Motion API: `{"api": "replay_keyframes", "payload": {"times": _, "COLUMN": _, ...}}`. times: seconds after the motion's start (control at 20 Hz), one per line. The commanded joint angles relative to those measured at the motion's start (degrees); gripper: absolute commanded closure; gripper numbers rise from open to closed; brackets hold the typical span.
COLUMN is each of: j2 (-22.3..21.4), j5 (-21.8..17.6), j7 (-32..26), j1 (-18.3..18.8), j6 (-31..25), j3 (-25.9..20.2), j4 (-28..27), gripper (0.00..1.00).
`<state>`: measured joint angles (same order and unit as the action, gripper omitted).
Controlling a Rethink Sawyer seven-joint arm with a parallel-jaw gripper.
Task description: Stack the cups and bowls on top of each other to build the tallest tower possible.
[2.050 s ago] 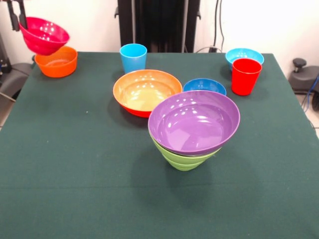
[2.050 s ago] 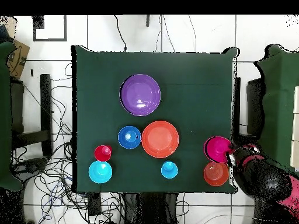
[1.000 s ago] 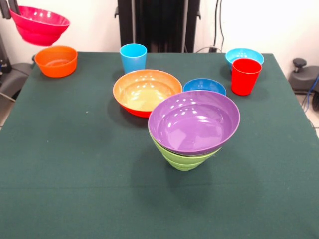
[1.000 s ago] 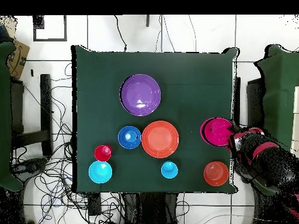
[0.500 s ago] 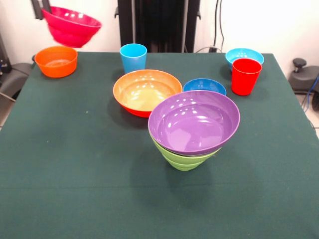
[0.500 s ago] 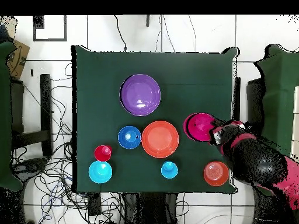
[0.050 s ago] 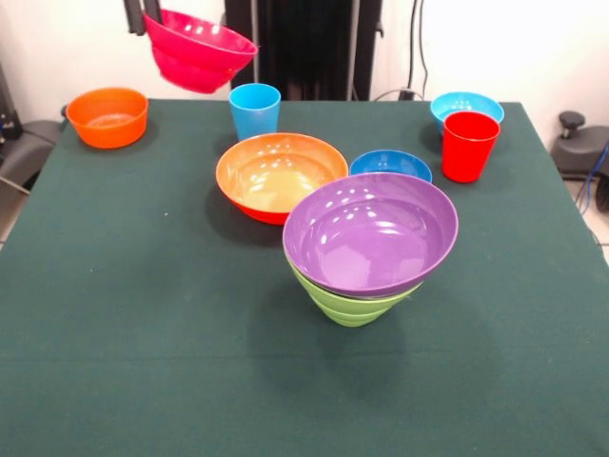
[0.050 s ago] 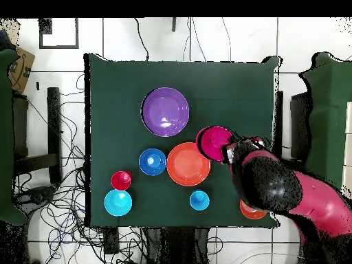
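Front and overhead views of a stacking trial. The claw [image 7: 143, 13] is clamped on the rim of the magenta-red bowl [image 7: 198, 49] and holds it tilted in the air, above the middle of the worktop [image 7: 143, 286] and by the left edge of the large orange bowl; a rim grip leaves the bowl's underside free to seat on another piece. The tower [image 7: 366, 248] stands near the middle, its purple bowl [image 7: 371, 231] resting tilted on nested lime green bowls [image 7: 348, 305], probably because the bowl sits unevenly in the one below. The large orange bowl [image 7: 280, 174] and the dark blue bowl [image 7: 390, 165] lie just behind the tower. The small orange bowl [image 7: 108, 116] sits at the far left corner; the red cup [image 7: 468, 145] and light blue bowl [image 7: 466, 107] at the far right.

Most of the claw is cut off by the front view's top edge. From overhead the arm [image 8: 275, 189] covers part of the small orange bowl. How many green bowls are nested cannot be told.
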<state>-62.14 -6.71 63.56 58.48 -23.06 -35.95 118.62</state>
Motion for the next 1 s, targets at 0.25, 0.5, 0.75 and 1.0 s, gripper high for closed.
{"api": "replay_keyframes", "payload": {"times": 0.25, "j2": 3.2, "j5": -3.4, "j7": 13.6, "j1": -5.1, "j6": 5.4, "j3": 6.5, "j4": 0.7, "gripper": 1.00}}
{"api": "replay_keyframes", "payload": {"times": 0.5, "j2": 4.1, "j5": -4.6, "j7": 15.1, "j1": -6.2, "j6": 6.7, "j3": 7.5, "j4": 0.1, "gripper": 1.00}}
{"api": "replay_keyframes", "payload": {"times": 0.75, "j2": 6.1, "j5": -5.9, "j7": 16.5, "j1": -9.6, "j6": 9.4, "j3": 11.3, "j4": -1.4, "gripper": 1.00}}
{"api": "replay_keyframes", "payload": {"times": 1.0, "j2": 6.3, "j5": -5.0, "j7": 17.4, "j1": -13.0, "j6": 10.8, "j3": 14.4, "j4": -1.9, "gripper": 1.00}}
